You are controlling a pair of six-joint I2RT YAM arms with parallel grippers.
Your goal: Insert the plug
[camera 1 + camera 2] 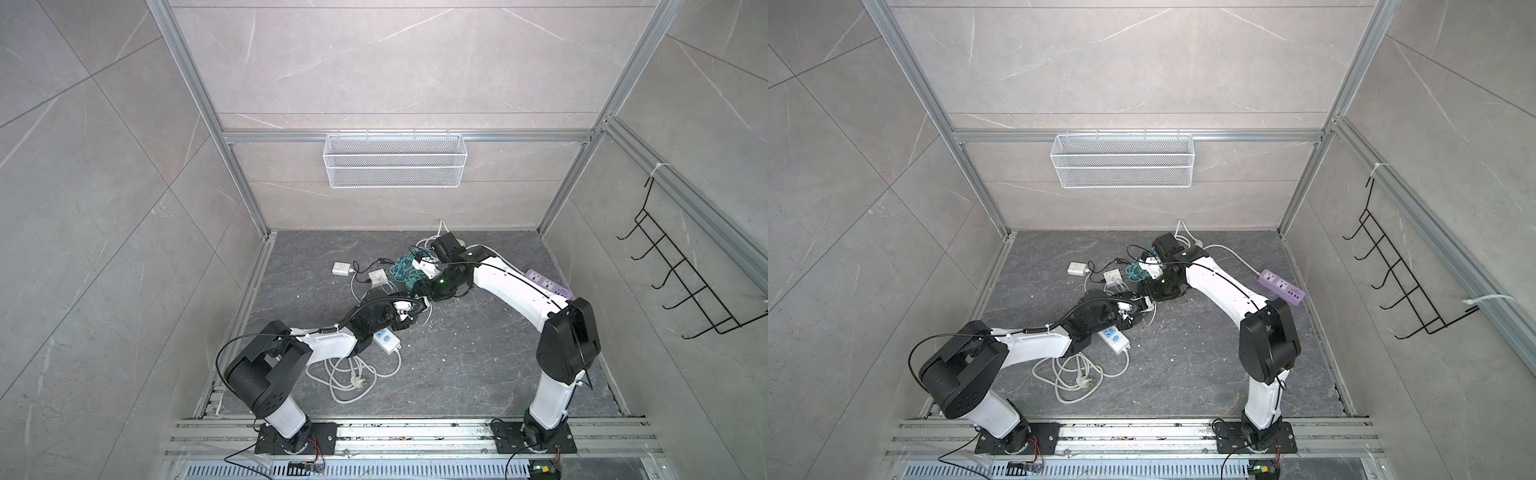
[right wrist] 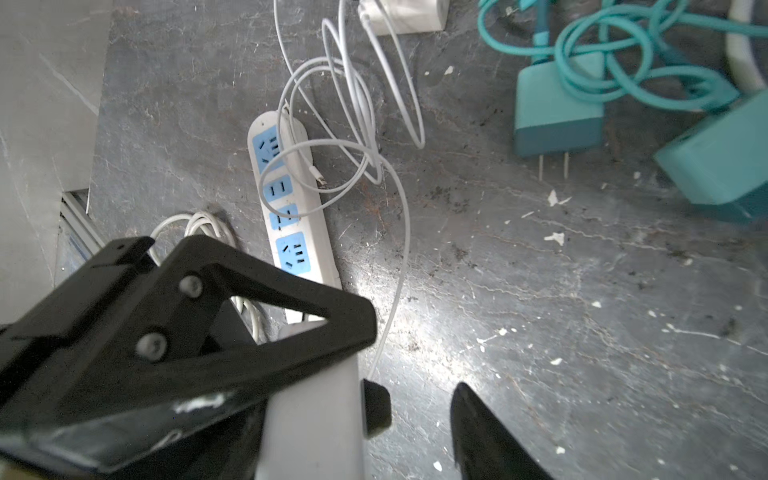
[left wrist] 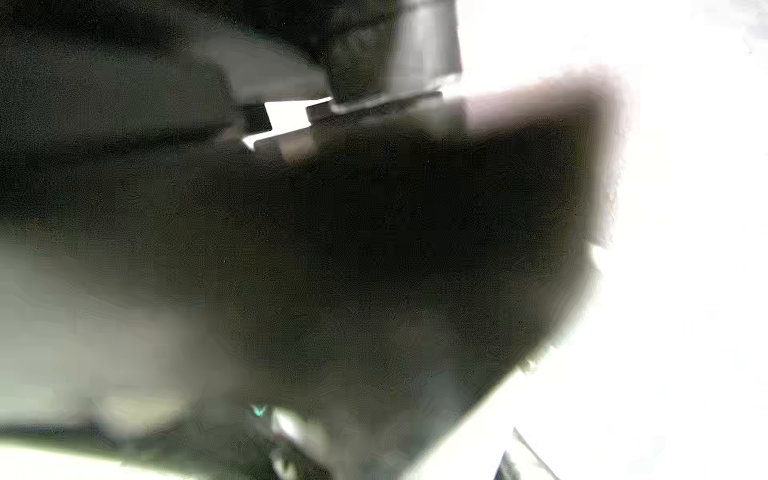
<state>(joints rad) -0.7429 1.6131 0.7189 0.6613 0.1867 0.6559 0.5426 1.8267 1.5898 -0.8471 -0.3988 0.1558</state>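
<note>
The white charger (image 2: pixel 311 407) is clamped in the left gripper (image 1: pixel 405 312), looks like. The right gripper (image 1: pixel 424 293) is spread open, nothing held.

White plug (image 2: pixel 311 411) near blue-socketed white power strip (image 2: pixel 293 253) lying flat.

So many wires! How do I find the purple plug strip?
Look at the dark floor, along its right edge, past the right arm. The purple power strip lies there. It is the only purple one; the other strip, by the left arm, is white with blue sockets.
</note>
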